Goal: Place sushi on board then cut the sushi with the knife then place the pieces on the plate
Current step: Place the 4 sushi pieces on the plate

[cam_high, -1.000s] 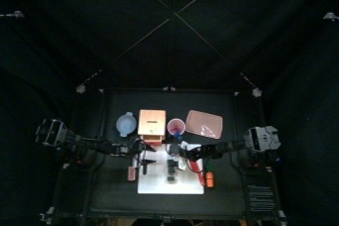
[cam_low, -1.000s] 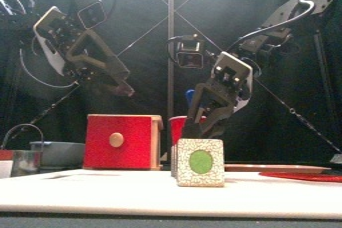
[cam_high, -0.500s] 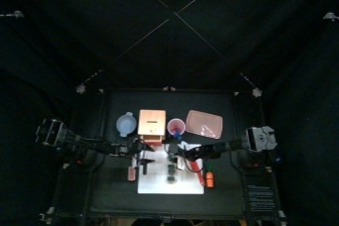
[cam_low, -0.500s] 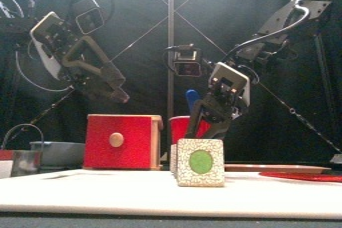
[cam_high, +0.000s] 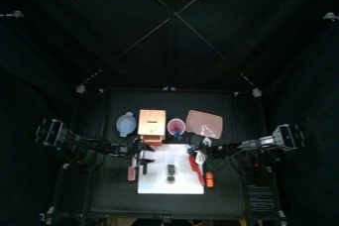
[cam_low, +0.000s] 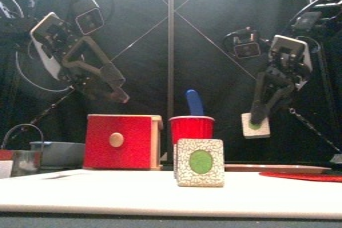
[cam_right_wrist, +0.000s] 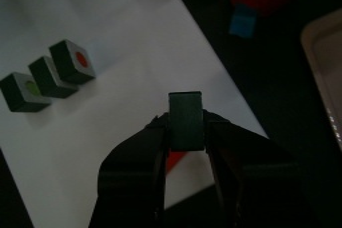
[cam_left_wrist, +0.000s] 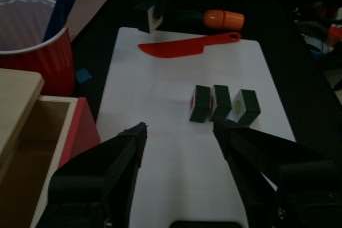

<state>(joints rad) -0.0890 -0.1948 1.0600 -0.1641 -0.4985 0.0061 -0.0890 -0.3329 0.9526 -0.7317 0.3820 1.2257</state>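
Carrying one cut piece off the board, toward the tray.

I am watching the right claw [cam_right_wrist: 187, 124], which half a second ago was down at the roll, now swinging out to the right with a sushi piece [cam_right_wrist: 186, 107] clamped between its jaws. They are closed narrowly around it, and in the front view it is hanging well above the table. I am taking that to mean the cutting is finished and the carrying is beginning. Three pieces [cam_left_wrist: 221, 104] are standing together on the white board [cam_left_wrist: 154, 87], and the red knife [cam_left_wrist: 187, 44] is lying on the board beyond them. The pink tray [cam_right_wrist: 327, 47] is sitting near the board's back right corner, with no piece on the part I can see. The left claw [cam_left_wrist: 185, 137] is hovering over the board, jaws apart and gripping nothing.
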